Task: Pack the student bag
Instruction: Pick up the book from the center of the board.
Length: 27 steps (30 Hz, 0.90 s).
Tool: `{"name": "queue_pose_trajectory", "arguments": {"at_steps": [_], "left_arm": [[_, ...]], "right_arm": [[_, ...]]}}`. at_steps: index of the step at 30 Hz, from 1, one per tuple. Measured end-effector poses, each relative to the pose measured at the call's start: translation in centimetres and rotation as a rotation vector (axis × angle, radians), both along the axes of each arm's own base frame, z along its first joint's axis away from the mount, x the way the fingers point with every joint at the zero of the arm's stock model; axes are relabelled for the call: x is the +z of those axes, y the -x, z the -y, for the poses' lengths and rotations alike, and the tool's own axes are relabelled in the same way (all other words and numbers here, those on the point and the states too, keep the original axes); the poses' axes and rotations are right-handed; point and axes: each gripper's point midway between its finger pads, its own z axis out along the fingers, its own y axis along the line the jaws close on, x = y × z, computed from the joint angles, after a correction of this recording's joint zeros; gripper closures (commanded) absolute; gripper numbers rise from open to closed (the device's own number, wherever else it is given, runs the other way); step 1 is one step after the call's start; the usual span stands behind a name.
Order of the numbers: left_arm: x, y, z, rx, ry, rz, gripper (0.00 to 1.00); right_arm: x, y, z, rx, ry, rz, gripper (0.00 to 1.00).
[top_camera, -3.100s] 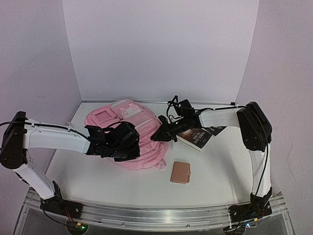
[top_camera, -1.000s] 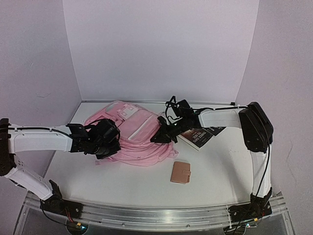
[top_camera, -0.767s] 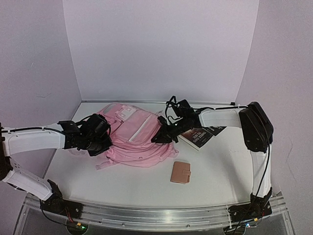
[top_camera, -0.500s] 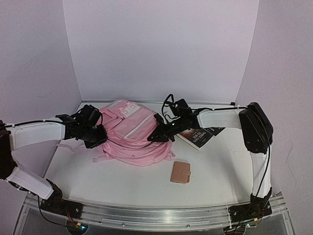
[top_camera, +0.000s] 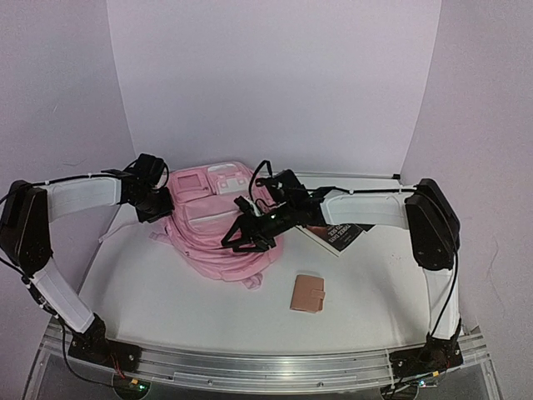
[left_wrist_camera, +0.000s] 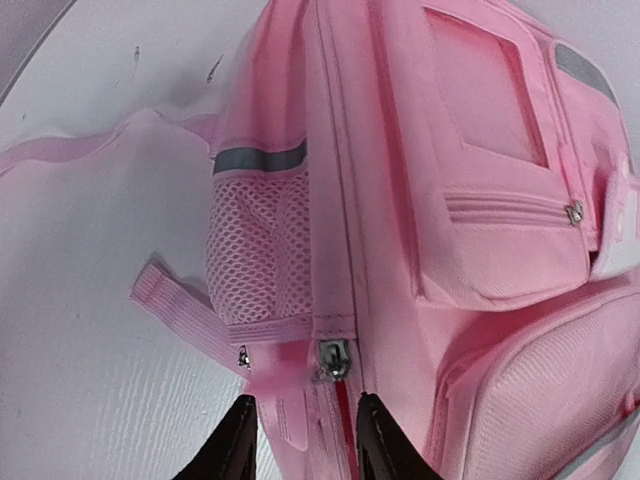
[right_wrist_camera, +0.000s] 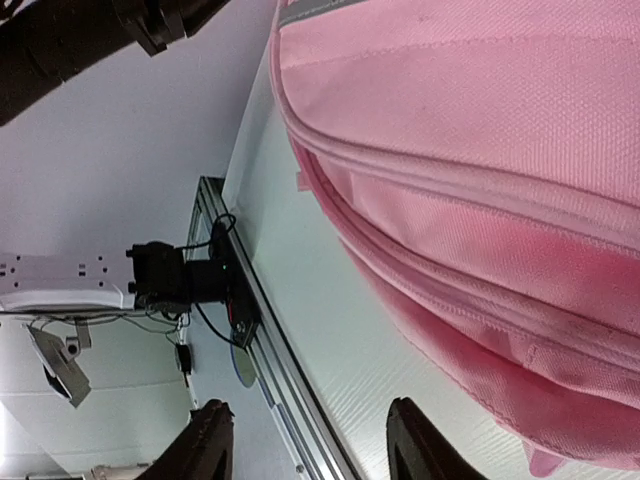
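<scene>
The student bag (top_camera: 218, 227), a big soft pink backpack, lies flat at the back left of the table with its front pockets up. My left gripper (top_camera: 158, 207) is at the bag's left side. In the left wrist view it (left_wrist_camera: 305, 445) stands open, its fingers either side of the main zip seam, with the metal zip pull (left_wrist_camera: 333, 360) just ahead of them beside the mesh side pocket (left_wrist_camera: 258, 262). My right gripper (top_camera: 239, 237) hovers over the bag's near right part. The right wrist view shows it (right_wrist_camera: 315, 445) open and empty, the bag (right_wrist_camera: 480, 150) beside it.
A black book (top_camera: 337, 234) lies to the right of the bag, under the right arm. A tan wallet (top_camera: 307, 292) sits in front of the bag, toward the middle. A loose pink strap (left_wrist_camera: 90, 155) trails on the table at the bag's left. The metal rail (top_camera: 266, 367) runs along the near edge.
The bag has been dragged and turned toward the back left. The left arm swung back with it; the right gripper moved left. Both grippers have opened and let go of the bag.
</scene>
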Motion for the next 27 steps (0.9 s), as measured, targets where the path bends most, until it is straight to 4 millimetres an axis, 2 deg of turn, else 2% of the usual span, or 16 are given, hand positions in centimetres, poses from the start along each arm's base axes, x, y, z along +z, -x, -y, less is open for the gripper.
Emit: {"name": "queue_pose_trajectory", "arguments": {"at_steps": [2,5,9,11,13,16,18,21,27], "left_arm": [[1.0,0.2,0.1,-0.012,0.011,0.025,0.41],[2.9,1.8,0.7,-0.06,0.058,0.074,0.29],[5.3,4.6,2.9,-0.158,0.113,0.132,0.21],[6.0,5.8,5.1,-0.229,0.128,0.146,0.2],[5.9,7.0,7.2,-0.297,0.134,0.139,0.19],[5.1,8.7,10.2,-0.393,0.128,0.116,0.19],[4.1,9.4,11.7,-0.435,0.117,0.091,0.18],[3.3,9.5,12.2,-0.445,0.111,0.074,0.18],[4.1,9.1,12.7,-0.433,0.142,0.107,0.17]], "right_arm": [[0.4,-0.6,0.7,0.002,-0.011,-0.005,0.4],[1.2,-3.7,3.8,-0.047,-0.024,0.007,0.36],[2.1,-9.3,10.6,-0.158,0.006,0.073,0.33],[1.7,-11.9,14.5,-0.211,0.069,0.131,0.33],[1.1,-13.7,17.6,-0.236,0.152,0.197,0.35],[-0.3,-14.5,20.7,-0.214,0.294,0.31,0.38],[-1.4,-14.4,22.0,-0.168,0.388,0.384,0.38],[-3.0,-14.0,23.3,-0.09,0.5,0.462,0.37],[-6.0,-13.7,24.7,0.03,0.639,0.535,0.33]]}}
